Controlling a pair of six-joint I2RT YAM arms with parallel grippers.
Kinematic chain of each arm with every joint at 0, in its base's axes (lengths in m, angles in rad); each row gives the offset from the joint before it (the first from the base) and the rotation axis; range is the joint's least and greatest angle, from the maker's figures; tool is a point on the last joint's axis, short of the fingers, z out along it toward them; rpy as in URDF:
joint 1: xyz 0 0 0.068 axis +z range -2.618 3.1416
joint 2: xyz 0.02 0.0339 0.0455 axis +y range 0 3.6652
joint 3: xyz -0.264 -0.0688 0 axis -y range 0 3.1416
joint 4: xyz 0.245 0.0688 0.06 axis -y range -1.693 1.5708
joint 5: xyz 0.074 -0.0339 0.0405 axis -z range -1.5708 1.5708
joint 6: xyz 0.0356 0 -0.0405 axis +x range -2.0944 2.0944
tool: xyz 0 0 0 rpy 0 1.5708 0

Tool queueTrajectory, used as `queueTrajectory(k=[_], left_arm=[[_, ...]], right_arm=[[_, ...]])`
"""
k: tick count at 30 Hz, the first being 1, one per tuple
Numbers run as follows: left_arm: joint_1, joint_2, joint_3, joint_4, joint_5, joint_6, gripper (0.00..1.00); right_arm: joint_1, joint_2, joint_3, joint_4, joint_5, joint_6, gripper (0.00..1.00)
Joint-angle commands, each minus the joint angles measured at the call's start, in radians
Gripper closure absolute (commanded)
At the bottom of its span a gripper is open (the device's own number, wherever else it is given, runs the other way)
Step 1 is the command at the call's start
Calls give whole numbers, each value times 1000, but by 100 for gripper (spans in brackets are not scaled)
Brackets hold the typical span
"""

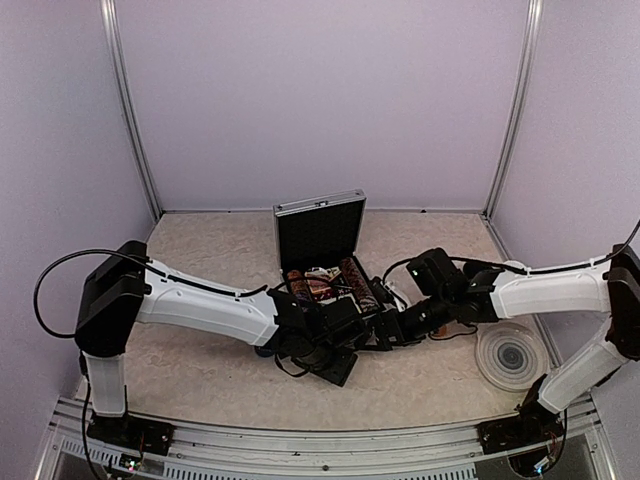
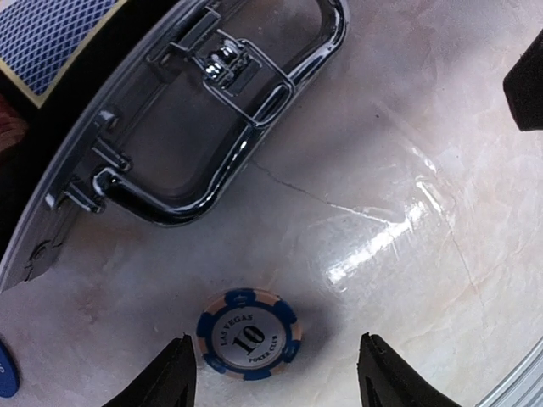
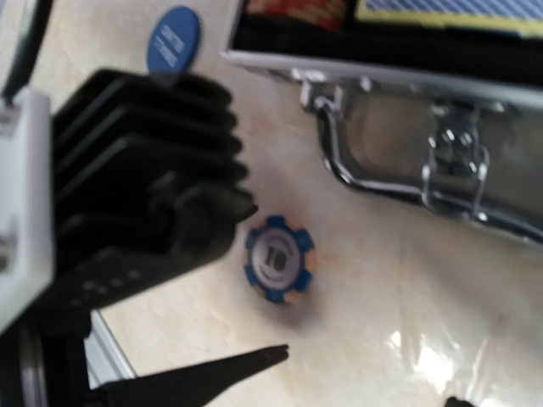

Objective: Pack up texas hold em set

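The silver case (image 1: 320, 232) of the texas hold em set stands open at the middle of the table, with chips and cards inside. A blue-and-white "10" chip (image 2: 247, 333) lies flat on the table in front of the case handle (image 2: 222, 136). My left gripper (image 2: 276, 383) is open over it; the chip lies free, close to the left fingertip (image 2: 174, 373). The right wrist view shows the same chip (image 3: 278, 259) beside the left gripper's black body (image 3: 144, 195). My right gripper (image 3: 365, 383) is open and empty, a little short of the chip.
A blue round button (image 3: 173, 40) lies on the table left of the case's corner. A blue card deck (image 2: 51, 34) shows inside the case. A round grey ringed coaster (image 1: 511, 355) sits at the right, near the right arm. Both arms crowd the space before the case.
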Motion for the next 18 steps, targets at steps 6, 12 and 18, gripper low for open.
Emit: queueTrajectory(k=[6,12,18], left_arm=[[24,27,-66,96,127,-48,37],[21,34,-56,57,86,-53,38],[20,-43,-109,115,61,-74,35]], right_arm=[[-23,-6,-61,6,-5,-2,14],[-24,10,-91,52,-43,21,15],[-24,9,-93,59,-41,27,16]])
